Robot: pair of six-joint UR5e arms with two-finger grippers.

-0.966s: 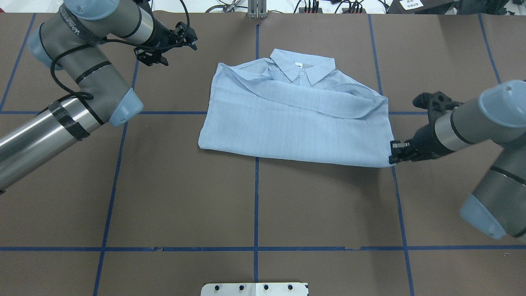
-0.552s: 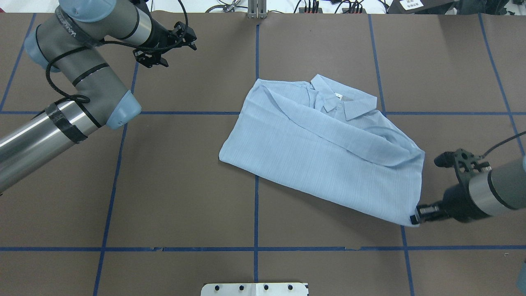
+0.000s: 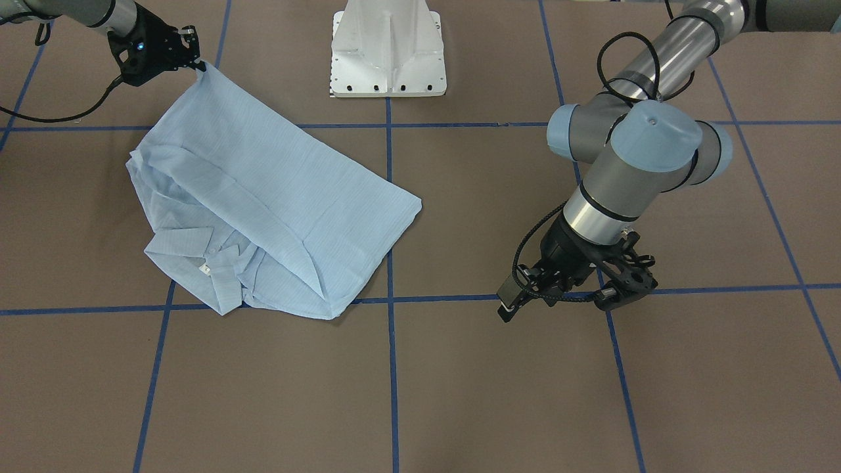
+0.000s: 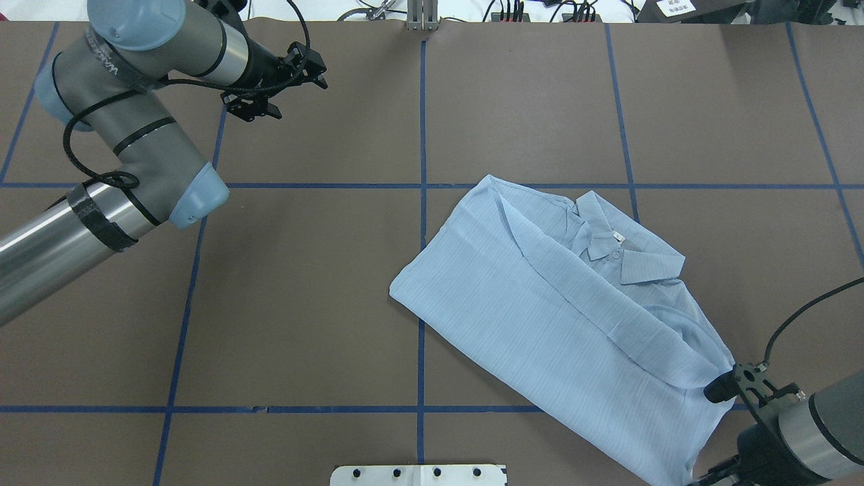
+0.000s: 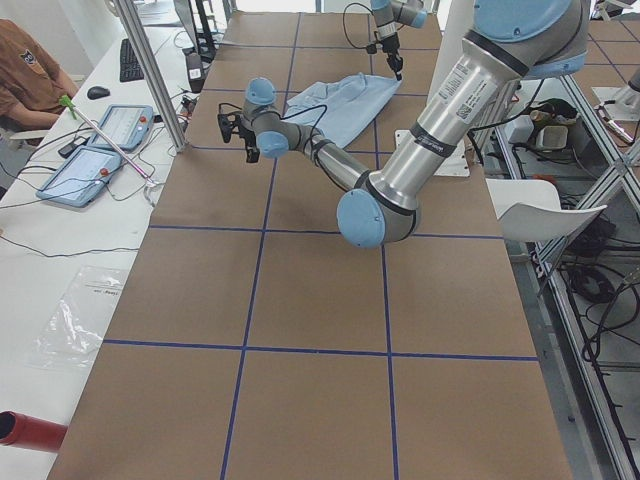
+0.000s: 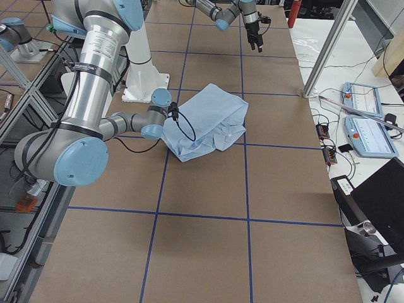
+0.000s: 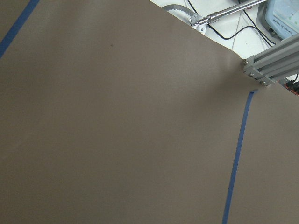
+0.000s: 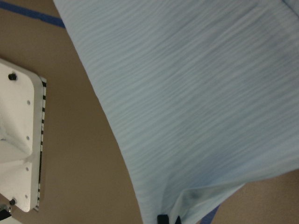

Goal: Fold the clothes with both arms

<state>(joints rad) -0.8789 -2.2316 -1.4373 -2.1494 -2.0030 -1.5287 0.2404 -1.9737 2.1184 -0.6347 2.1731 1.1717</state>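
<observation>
The pale-blue shirt (image 4: 560, 324) lies folded and askew on the brown table, its collar (image 4: 631, 260) toward the far right. My right gripper (image 3: 197, 64) is shut on the shirt's near corner, which is pulled taut toward the robot's base. In the overhead view this gripper (image 4: 698, 480) sits at the bottom right edge. The right wrist view is filled with striped shirt fabric (image 8: 196, 93). My left gripper (image 4: 316, 71) hovers open and holds nothing at the far left, well away from the shirt (image 3: 263, 197).
The white pedestal base (image 3: 387, 52) stands at the table's near edge, close to the held corner. Blue tape lines (image 4: 421, 135) grid the table. A person (image 5: 25, 85) sits beside tablets (image 5: 100, 145) off the far edge.
My right gripper has dragged the shirt toward the robot and to the right, turning it clockwise. The left arm has barely moved.
</observation>
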